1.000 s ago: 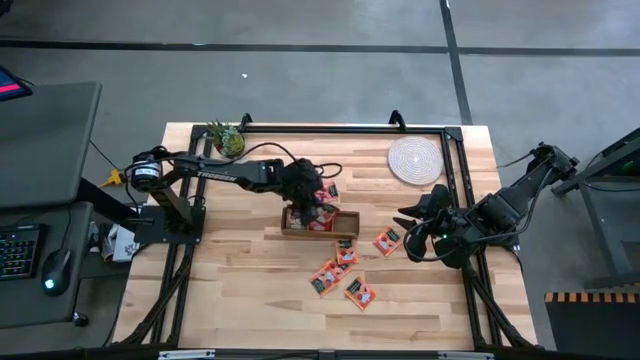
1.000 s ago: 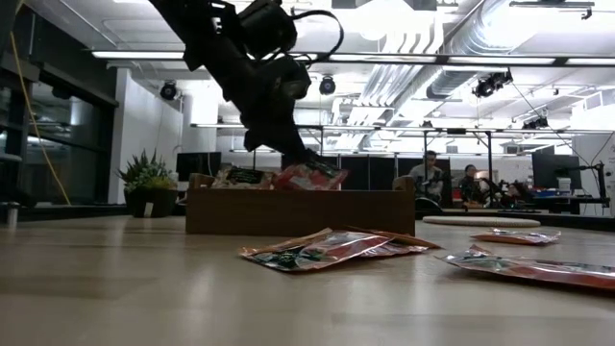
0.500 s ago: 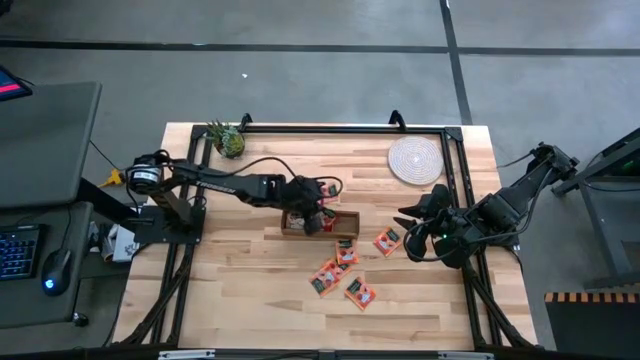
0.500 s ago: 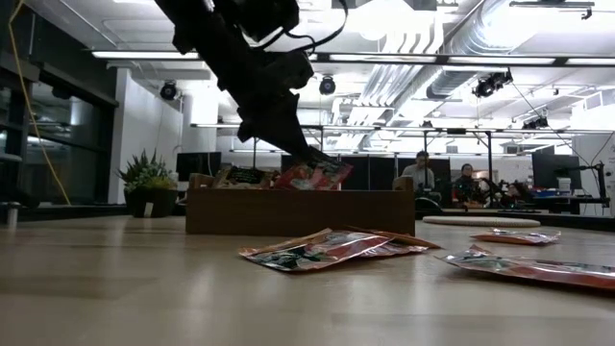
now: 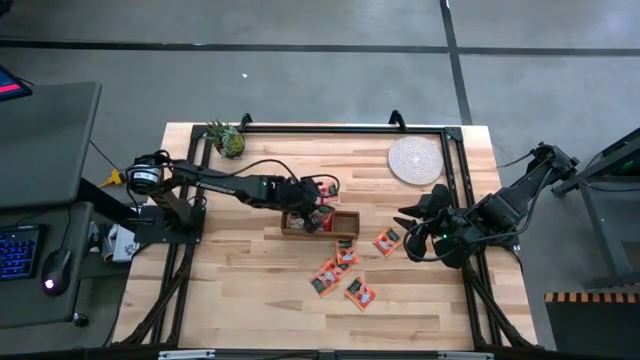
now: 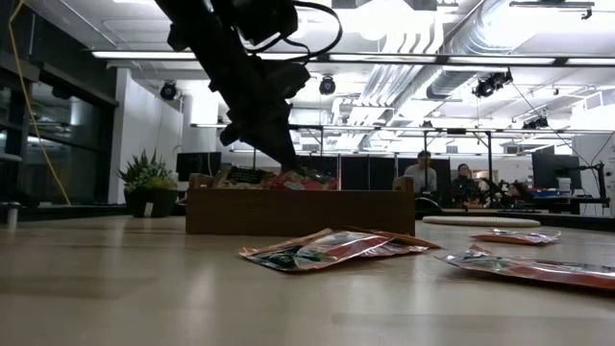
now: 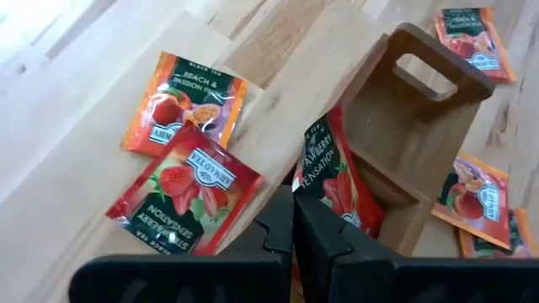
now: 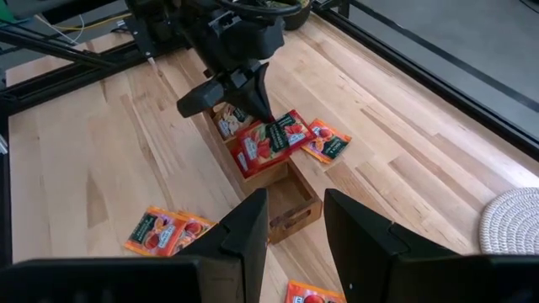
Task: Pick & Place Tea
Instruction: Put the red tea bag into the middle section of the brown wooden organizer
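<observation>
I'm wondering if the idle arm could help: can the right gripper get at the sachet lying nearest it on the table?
Probably yes. The right gripper hangs open beside that sachet, with bare table between them; the left gripper is busy at the box.

The wooden box (image 7: 404,168) wall hides the lower part of a sachet (image 7: 333,181).

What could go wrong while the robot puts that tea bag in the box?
The left claw, shut on a tea sachet, holds it at the wooden box. The sachet might catch on the box wall and stay sticking out. Other sachets lie loose beside the box, so the arm might nudge them.
</observation>
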